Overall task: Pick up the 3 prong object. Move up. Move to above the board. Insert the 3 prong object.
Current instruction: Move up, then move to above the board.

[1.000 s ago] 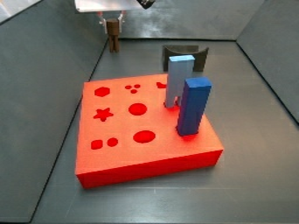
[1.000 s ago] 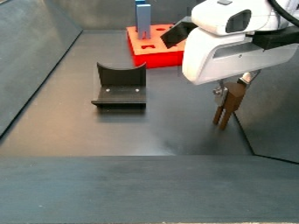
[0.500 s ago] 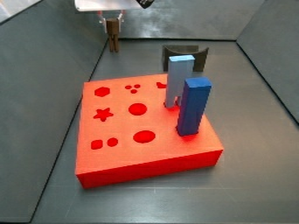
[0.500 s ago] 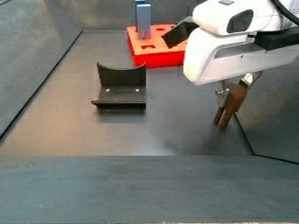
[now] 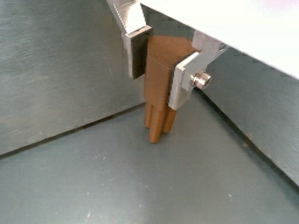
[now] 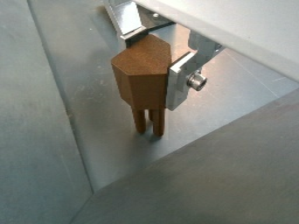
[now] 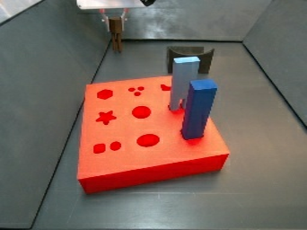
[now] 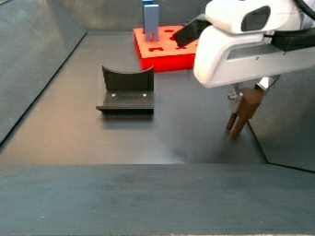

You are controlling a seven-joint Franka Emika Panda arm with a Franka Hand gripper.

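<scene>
Wood-brown piece first: the 3 prong object [image 6: 142, 77] has a blocky faceted head, sort of hexagonal on top, with slim prongs hanging below it. It's got a matte, smooth look. It's pinched in the gripper [image 6: 149, 54], with the flat silver finger plates [image 5: 184, 79] pressed against opposite faces of the head, so the jaws are clamped on it at roughly the width of the head. A small screw sticks out of one plate.

In a side view the gripper [image 7: 115, 24] sits well beyond the far left corner of the board [image 7: 132, 162], up near the back wall, with the arm's white body coming down from above and the piece [image 7: 117, 38] hanging straight down. From the opposite side [image 8: 242, 112] the prong tips look just above the dull grey floor or barely on it, can't tell which.

The board is a chunky flat red square with circles, a star and small dots cut in its top. Two tall glossy blue blocks [image 7: 198, 109] stand on its right side, and the dark fixture [image 7: 189, 57] sits just behind the board.
</scene>
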